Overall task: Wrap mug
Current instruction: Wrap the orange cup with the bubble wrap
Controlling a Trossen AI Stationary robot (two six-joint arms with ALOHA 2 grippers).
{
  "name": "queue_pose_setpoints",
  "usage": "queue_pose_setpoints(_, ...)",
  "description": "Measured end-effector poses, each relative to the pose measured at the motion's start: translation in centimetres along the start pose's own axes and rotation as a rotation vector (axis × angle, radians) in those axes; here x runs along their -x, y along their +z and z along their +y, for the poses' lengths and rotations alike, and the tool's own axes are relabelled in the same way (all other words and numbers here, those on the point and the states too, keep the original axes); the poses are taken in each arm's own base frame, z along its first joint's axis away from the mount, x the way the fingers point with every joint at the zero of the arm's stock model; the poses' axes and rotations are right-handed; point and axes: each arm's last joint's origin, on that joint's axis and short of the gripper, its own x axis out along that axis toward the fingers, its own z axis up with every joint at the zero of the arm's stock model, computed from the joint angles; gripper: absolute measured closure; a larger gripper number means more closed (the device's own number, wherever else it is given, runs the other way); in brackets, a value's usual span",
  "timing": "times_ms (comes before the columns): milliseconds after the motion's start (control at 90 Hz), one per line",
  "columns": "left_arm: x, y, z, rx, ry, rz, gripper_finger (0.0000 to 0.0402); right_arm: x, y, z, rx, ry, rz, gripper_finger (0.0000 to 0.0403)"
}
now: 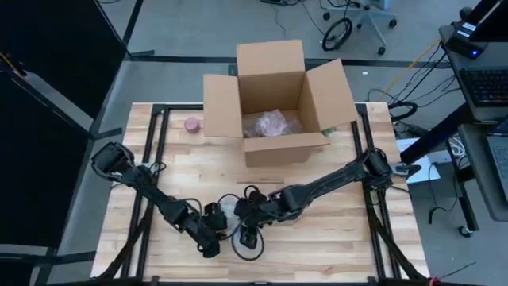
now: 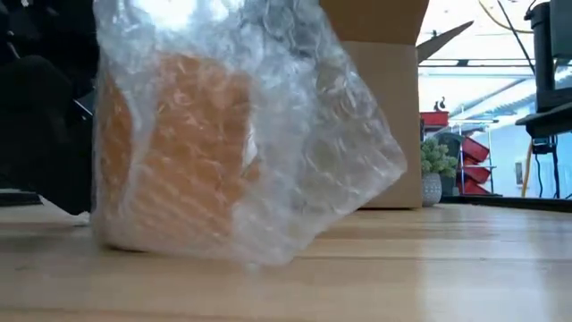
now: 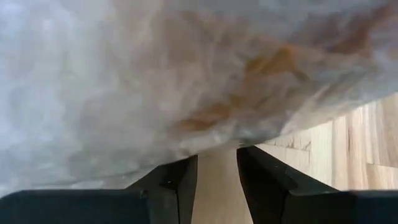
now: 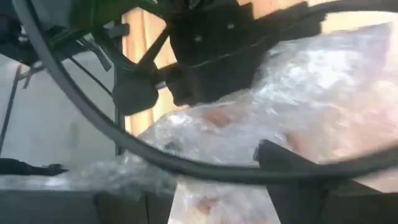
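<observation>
Two grippers meet at the table's near edge, where your mug (image 2: 170, 152) stands on the wood inside loose bubble wrap (image 2: 322, 134). Expect a rigid, breakable core under a soft, slippery film; take the wrap by its slack flap, not the body. The left gripper (image 3: 217, 180) sits against the bundle, fingers slightly apart. Whether the right gripper (image 1: 252, 230) is parted or closed, I cannot tell.

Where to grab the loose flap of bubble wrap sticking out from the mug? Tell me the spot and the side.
Probably best to take the bubble wrap by its free flap, the empty bulge beside the orange mug. It stands off the table with nothing solid inside, so come in level from the open side, away from the mug. The left tool and right tool already crowd the bundle.
</observation>
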Motion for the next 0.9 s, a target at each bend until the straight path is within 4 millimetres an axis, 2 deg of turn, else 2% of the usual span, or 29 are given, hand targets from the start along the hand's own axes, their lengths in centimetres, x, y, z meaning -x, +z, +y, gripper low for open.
queue_pose_setpoints(300, 0.0, -0.1, 0.1, -0.005, 0.010, 0.012, 0.0301, 5.5, 0.3, -0.2, -0.031, -0.059, 0.076, 0.0199)
queue_pose_setpoints(422, 0.0, -0.1, 0.1, -0.002, 0.009, 0.011, 0.0301, 7.5, 0.9, 0.4, -0.158, 0.044, 0.084, 0.0199)
queue_pose_setpoints(556, 0.1, -0.1, 0.0, 0.012, -0.018, 0.035, 0.0301, 7.6, 1.6, 0.9, -0.133, 0.091, 0.009, 0.0199)
queue_pose_setpoints(689, 1.2, 0.2, -0.1, 0.067, -0.048, 0.044, 0.0301, 7.7, 2.2, 0.8, -0.104, 0.103, -0.034, 0.0199)
queue_pose_setpoints(900, 5.3, 1.3, -0.4, 0.078, -0.102, 0.002, 0.0301, 7.7, 2.1, 1.4, -0.091, 0.119, -0.064, 0.0205)
